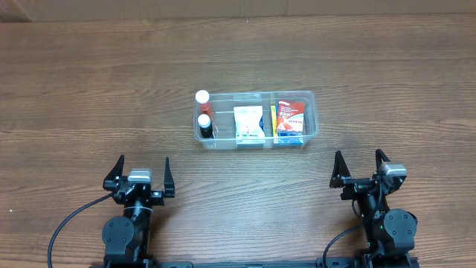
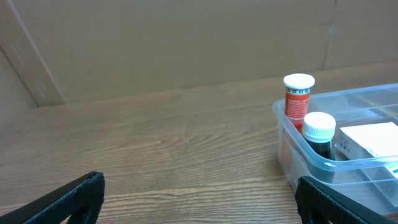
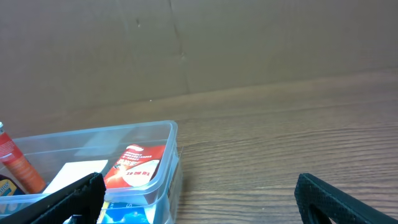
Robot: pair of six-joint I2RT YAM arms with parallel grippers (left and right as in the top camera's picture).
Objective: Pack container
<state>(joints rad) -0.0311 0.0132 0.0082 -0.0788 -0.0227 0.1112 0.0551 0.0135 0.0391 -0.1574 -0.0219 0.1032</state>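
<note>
The clear plastic container (image 1: 312,113) sits mid-table. It holds two white-capped bottles, one red (image 1: 202,99) and one dark (image 1: 204,123), at its left end, a white box (image 1: 248,123) in the middle and a red and blue box (image 1: 290,119) at the right. The left wrist view shows the container (image 2: 292,140) with the red bottle (image 2: 298,99) and the dark bottle (image 2: 319,132). The right wrist view shows the container (image 3: 163,134) and the red box (image 3: 134,165). My left gripper (image 1: 140,173) and right gripper (image 1: 362,168) are open and empty, near the front edge.
The wooden table (image 1: 89,89) stretches bare to both sides of the container. A brown cardboard wall (image 2: 186,43) stands behind the table's far edge.
</note>
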